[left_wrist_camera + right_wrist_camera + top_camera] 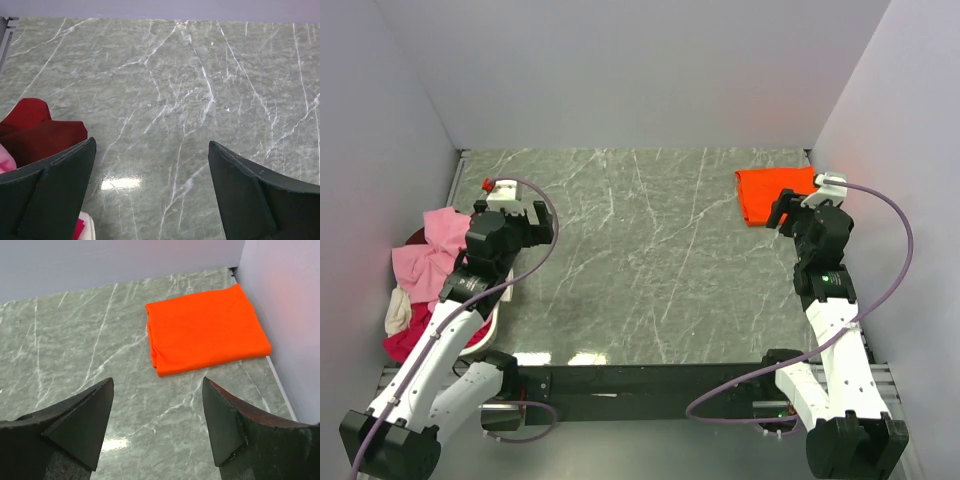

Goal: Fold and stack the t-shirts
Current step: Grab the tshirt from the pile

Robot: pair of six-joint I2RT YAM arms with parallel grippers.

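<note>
Left edge: unfolded t-shirts lie in a loose heap against the left wall, just beside the left arm. The light pink shirt (432,248) sits uppermost. A cream shirt (398,313) hangs at the heap's outer side. A magenta-red shirt (402,345) lies at the near end. The left wrist view shows a dark maroon shirt (37,134) at the heap's inner margin, resting in a white basket with the heap.

Left gripper (151,144): it is held just right of the heap, over bare surface. The jaws stand wide apart with nothing between them. No contact with any cloth is visible.

Centre: the grey-green marbled table (640,260) carries no garment in this zone.

Right gripper (157,381): the jaws are spread wide and empty. It is poised over the table at the near side of the orange shirt, short of it in the wrist view. In the top view the arm covers part of the shirt's right near corner.

Far right corner: the bright orange shirt (205,335) lies flat, folded into a neat rectangle. Its right edge runs close along the right wall (290,315). It is well apart from the heap on the left.
</note>
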